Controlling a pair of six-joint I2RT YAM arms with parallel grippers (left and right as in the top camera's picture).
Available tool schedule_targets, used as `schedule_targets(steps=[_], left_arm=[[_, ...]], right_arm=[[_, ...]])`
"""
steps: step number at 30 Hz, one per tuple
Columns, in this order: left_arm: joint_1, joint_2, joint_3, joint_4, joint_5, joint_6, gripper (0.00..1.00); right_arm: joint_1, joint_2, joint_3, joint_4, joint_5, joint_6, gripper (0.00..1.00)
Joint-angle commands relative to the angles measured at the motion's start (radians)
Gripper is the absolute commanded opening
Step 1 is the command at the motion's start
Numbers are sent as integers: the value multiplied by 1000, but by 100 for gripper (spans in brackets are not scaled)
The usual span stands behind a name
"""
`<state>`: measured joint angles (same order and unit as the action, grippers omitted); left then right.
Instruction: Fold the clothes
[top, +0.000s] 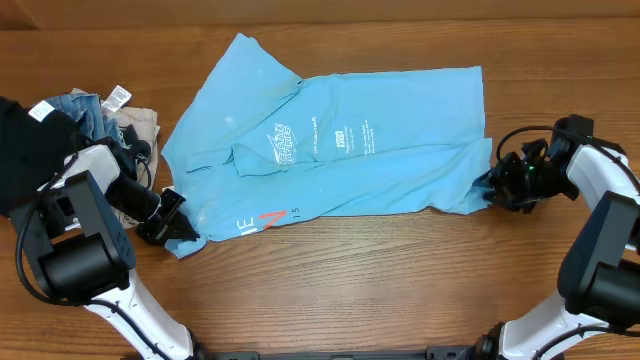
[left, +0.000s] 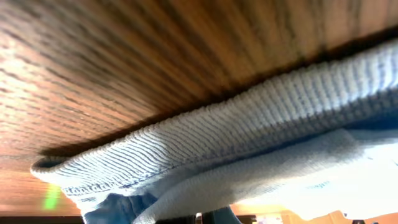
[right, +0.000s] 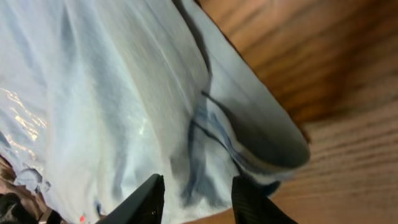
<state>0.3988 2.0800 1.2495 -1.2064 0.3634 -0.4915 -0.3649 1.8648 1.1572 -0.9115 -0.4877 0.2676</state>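
The light-blue T-shirt (top: 330, 140) lies spread and partly folded across the wooden table, with small white print in the middle and white-and-red letters near its front left edge. My left gripper (top: 170, 218) is at the shirt's front left corner. In the left wrist view the ribbed edge (left: 205, 134) runs across the frame and the fingers (left: 198, 219) show only as dark tips pressed close together under the cloth. My right gripper (top: 490, 187) is at the shirt's front right corner. In the right wrist view its fingers (right: 199, 202) are apart with the hemmed corner (right: 249, 143) between them.
A pile of other clothes (top: 105, 115), denim and beige with white tags, lies at the back left beside the left arm. A black object (top: 25, 150) sits at the far left edge. Bare wood (top: 380, 270) runs along the front of the table.
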Motion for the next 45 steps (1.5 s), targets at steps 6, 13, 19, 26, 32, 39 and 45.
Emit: schedule_targets(steps=[6, 13, 19, 26, 32, 39, 45], left_arm=[[10, 55, -17, 79, -171, 24, 4], [10, 55, -16, 81, -160, 51, 4], [10, 55, -16, 90, -158, 66, 4], [10, 55, -16, 97, -155, 78, 4], [10, 55, -16, 99, -152, 96, 4], [10, 55, -16, 101, -152, 96, 4], [10, 55, -16, 94, -142, 106, 4]], right_arm=[[1, -23, -46, 105, 93, 51, 38], [-21, -24, -44, 184, 85, -172, 35], [-20, -23, -38, 204, 15, -325, 40], [-16, -23, -39, 112, 74, -323, 39], [-16, -23, -39, 94, 76, -320, 33], [-13, -23, -39, 68, 9, -325, 33], [27, -23, -42, 120, 31, -327, 29]])
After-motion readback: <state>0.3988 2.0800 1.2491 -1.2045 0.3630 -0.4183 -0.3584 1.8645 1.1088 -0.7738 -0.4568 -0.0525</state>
